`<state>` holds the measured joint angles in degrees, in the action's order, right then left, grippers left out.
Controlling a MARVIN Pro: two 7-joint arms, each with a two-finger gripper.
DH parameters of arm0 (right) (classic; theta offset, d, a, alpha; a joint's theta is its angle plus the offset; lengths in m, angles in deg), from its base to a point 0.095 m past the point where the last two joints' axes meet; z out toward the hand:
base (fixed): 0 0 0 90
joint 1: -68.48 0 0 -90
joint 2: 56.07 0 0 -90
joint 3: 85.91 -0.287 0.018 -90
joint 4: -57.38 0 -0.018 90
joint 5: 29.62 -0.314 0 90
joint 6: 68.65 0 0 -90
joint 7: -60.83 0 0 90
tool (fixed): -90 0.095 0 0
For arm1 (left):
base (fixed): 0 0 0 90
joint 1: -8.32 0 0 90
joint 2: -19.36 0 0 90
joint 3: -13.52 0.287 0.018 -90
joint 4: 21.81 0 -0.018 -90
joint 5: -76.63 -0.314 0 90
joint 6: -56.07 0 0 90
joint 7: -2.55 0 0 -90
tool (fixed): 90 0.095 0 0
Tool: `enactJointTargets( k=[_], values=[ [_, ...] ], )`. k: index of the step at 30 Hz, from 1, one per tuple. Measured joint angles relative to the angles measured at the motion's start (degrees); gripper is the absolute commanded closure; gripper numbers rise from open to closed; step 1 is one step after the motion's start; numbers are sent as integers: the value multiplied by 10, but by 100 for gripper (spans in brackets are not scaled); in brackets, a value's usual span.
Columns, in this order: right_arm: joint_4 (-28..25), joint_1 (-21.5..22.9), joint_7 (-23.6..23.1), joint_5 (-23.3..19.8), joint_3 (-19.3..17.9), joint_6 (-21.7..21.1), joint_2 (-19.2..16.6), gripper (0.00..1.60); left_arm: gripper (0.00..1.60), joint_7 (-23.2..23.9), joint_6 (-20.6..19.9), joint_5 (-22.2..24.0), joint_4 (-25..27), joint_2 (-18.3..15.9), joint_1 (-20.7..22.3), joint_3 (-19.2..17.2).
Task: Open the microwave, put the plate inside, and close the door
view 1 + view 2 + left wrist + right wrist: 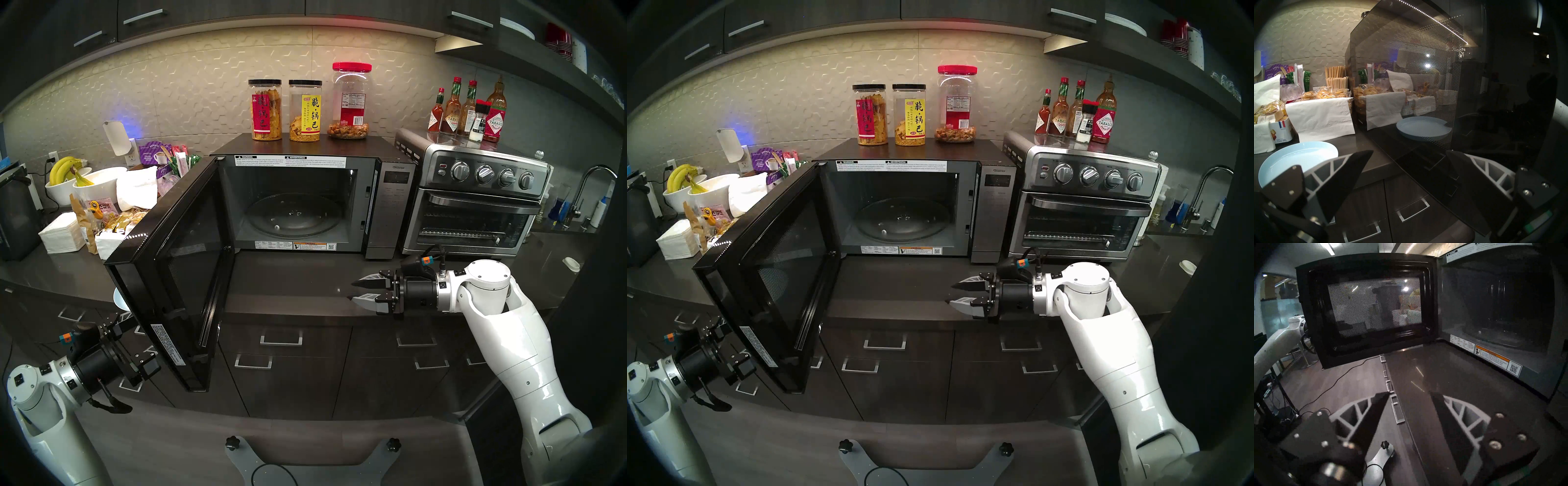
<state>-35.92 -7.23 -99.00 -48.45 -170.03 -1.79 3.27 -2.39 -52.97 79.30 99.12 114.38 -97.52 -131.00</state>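
Head views: I see the microwave (305,200) with its door (176,271) swung wide and its cavity holding only the glass turntable (294,217); opening is done, loading and closing remain. My right gripper (353,290) hangs empty, jaws parted, over the bench (288,281).

Left wrist: the plate (1293,159) lies on the bench, just beyond my wide-open, empty left gripper (1409,152).

Right wrist: cavity empty.

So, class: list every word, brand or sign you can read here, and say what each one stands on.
"WARNING" and "ADVERTENCIA": sticker above the microwave cavity.
"INVERTER": microwave control strip.
"TABASCO": sauce bottle on the toaster oven.
"脆·锅巴": yellow-labelled jar.
"NONNI'S": purple bag.
"17.6 oz / 500 g": flag-marked box.
Sticker fine print, nutrition label: too small.
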Motion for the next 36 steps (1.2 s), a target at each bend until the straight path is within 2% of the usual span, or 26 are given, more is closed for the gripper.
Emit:
enactJointTargets(
  k=[5,23,36],
  values=[
    [15,6,-15,-8,-16,-4,-5,10,0,0,0,0,0,0,0,0],
    [69,21,-66,-15,-35,13,-22,0,0,0,0,0,0,0,0,0],
    [70,23,-83,-15,-40,20,-23,0,0,0,0,0,0,0,0,0]
  ],
)
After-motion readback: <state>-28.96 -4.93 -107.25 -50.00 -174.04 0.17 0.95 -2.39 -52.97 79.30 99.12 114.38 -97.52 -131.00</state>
